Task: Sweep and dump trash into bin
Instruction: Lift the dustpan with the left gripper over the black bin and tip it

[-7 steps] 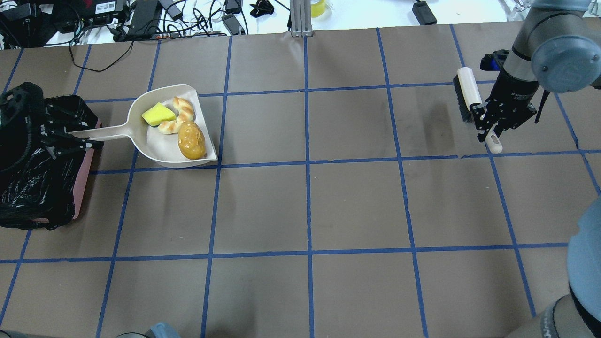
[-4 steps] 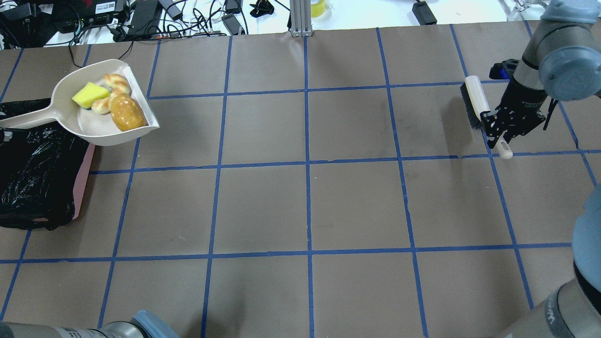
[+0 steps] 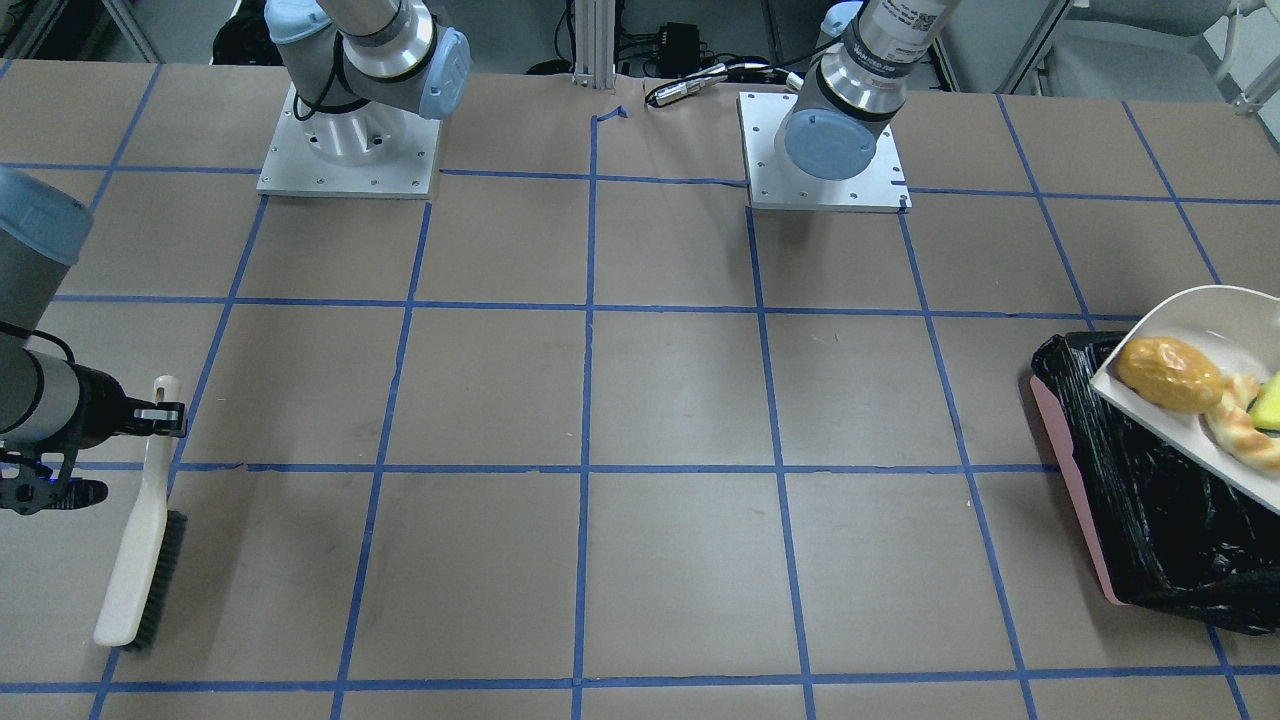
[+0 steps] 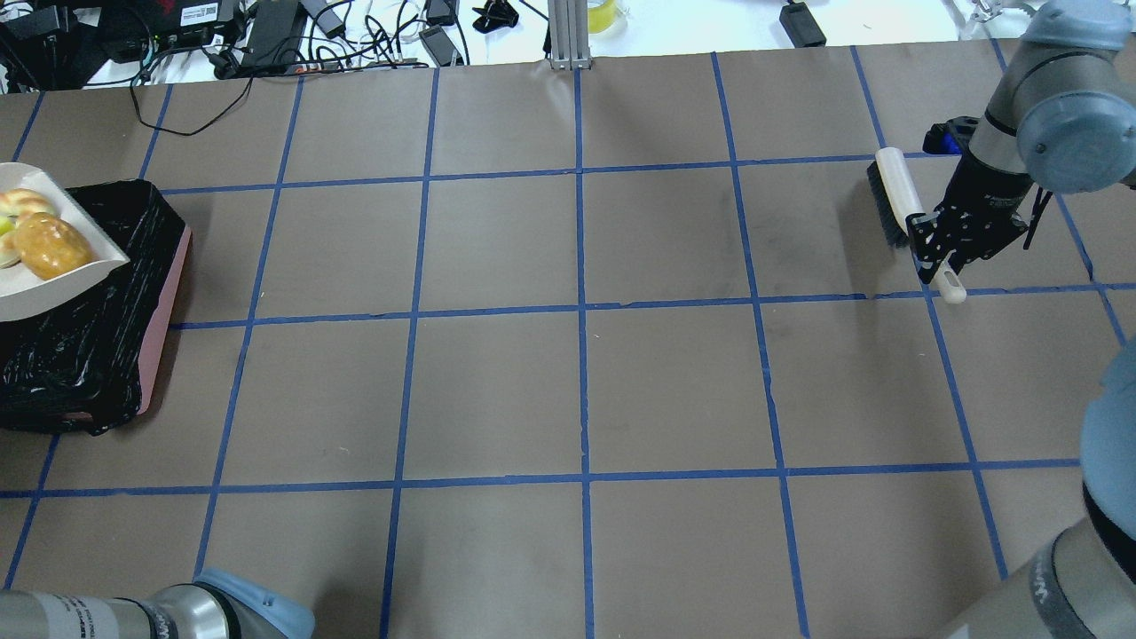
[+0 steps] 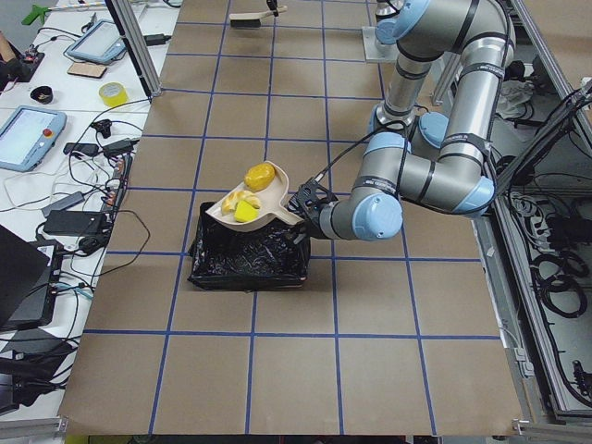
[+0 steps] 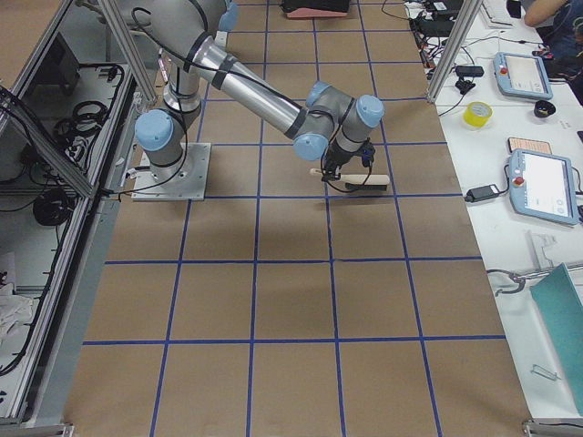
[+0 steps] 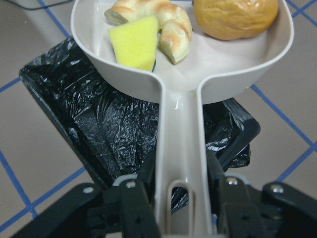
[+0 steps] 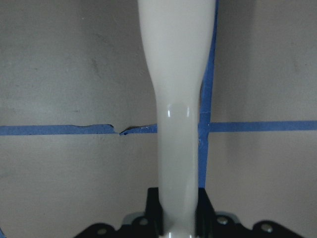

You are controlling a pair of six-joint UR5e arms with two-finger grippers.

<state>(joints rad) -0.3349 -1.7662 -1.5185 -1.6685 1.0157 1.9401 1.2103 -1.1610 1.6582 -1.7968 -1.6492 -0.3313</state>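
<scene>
The beige dustpan (image 7: 213, 64) hangs level above the bin (image 4: 164, 302), a pink container lined with a black bag (image 7: 99, 129). The dustpan holds the potato-like lump (image 7: 235, 17), the croissant piece (image 7: 163, 20) and the yellow sponge wedge (image 7: 133, 44). My left gripper (image 7: 181, 178) is shut on the dustpan handle; it lies outside the overhead view. The dustpan (image 3: 1190, 420) and the potato (image 3: 1170, 375) show at the front view's right edge. My right gripper (image 4: 941, 257) is shut on the handle of a white brush (image 4: 896, 191), whose bristles hang just above the table at the far right.
Cables and devices (image 4: 266, 35) lie along the far table edge beside an aluminium post (image 4: 564, 31). The two arm bases (image 3: 350, 150) (image 3: 825, 150) stand at the robot's side. Blue tape lines grid the brown table (image 4: 577, 390).
My left gripper has lifted the dustpan off the table and carried it left over the bin, leaving the overhead view. My right gripper with the brush has shifted slightly right.
</scene>
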